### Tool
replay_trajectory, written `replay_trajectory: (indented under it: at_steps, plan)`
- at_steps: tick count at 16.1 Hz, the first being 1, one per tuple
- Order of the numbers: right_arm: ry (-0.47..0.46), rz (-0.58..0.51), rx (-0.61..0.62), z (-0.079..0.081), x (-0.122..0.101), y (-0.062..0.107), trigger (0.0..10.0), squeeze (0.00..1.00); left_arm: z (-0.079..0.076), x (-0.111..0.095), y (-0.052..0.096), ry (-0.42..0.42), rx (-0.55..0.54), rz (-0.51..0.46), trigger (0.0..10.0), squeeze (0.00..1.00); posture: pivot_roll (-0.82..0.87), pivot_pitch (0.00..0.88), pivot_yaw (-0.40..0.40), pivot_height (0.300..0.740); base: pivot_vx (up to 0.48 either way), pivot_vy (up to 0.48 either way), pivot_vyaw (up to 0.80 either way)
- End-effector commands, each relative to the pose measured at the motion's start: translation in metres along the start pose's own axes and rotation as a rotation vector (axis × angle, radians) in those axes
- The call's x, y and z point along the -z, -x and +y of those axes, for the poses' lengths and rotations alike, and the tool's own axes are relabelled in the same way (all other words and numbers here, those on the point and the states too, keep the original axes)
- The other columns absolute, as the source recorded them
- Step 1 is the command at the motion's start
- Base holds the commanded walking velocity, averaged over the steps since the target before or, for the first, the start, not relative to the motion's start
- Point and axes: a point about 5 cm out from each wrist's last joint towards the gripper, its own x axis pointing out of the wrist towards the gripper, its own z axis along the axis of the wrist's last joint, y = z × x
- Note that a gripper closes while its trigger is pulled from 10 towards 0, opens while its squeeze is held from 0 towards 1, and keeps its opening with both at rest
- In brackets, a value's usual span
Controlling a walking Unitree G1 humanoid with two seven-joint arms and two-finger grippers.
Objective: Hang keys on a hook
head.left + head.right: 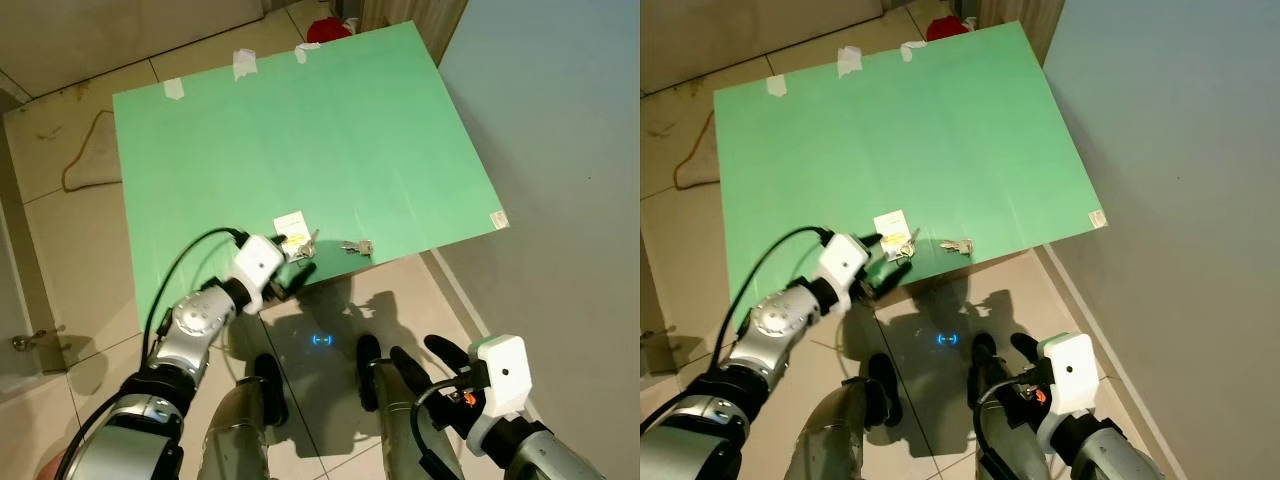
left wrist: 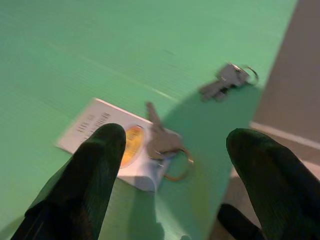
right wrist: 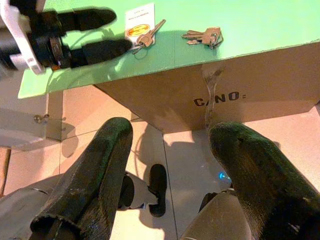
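The left claw [image 1: 297, 268] reaches over the near edge of the green surface [image 1: 300, 140], its black fingers [image 2: 95, 170] spread apart and gripping nothing. Just ahead of them, between the tips, lies a key [image 2: 159, 135] on a ring, resting partly on a white tag [image 2: 100, 135] with a yellow-orange sticker; the print on the tag is too blurred to read. A second bunch of keys [image 1: 357, 247] lies further off to the claw's right, near the surface's edge. The right claw [image 3: 165, 150] hangs low beside the surface, fingers wide and unladen, above the tiled floor [image 1: 60, 240].
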Motion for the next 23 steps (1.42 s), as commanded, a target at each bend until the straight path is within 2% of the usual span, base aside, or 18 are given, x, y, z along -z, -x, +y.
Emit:
replay_trajectory:
  at_steps: [1, 4, 9, 14, 23]
  plan:
    - [-0.020, 0.035, 0.005, 0.002, 0.006, 0.003, 10.0, 0.00, -0.010, 0.019, 0.008, 0.008, 0.019, 0.082, 10.0, 0.00, -0.38, 0.435, 0.044, 0.740, 0.000, 0.000, 0.00]
    - [-0.018, 0.034, 0.001, 0.003, 0.005, 0.004, 10.0, 0.00, -0.009, 0.027, 0.007, -0.022, 0.004, 0.161, 10.0, 0.00, -0.39, 0.437, 0.041, 0.740, 0.000, 0.000, 0.00]
    - [-0.016, 0.040, 0.008, 0.004, 0.007, 0.007, 10.0, 0.00, 0.007, 0.017, 0.001, -0.080, -0.082, 0.160, 10.0, 0.00, -0.40, 0.443, 0.043, 0.740, 0.000, 0.000, 0.00]
    - [-0.017, 0.048, 0.010, 0.006, 0.007, 0.009, 10.0, 0.00, 0.005, 0.014, -0.008, -0.063, -0.065, 0.178, 10.0, 0.00, -0.41, 0.457, 0.040, 0.740, 0.000, 0.000, 0.00]
    - [-0.024, 0.053, 0.024, 0.010, 0.006, 0.014, 10.0, 0.00, -0.001, 0.002, -0.022, -0.073, -0.034, 0.144, 10.0, 0.00, -0.43, 0.481, 0.048, 0.740, 0.000, 0.000, 0.00]
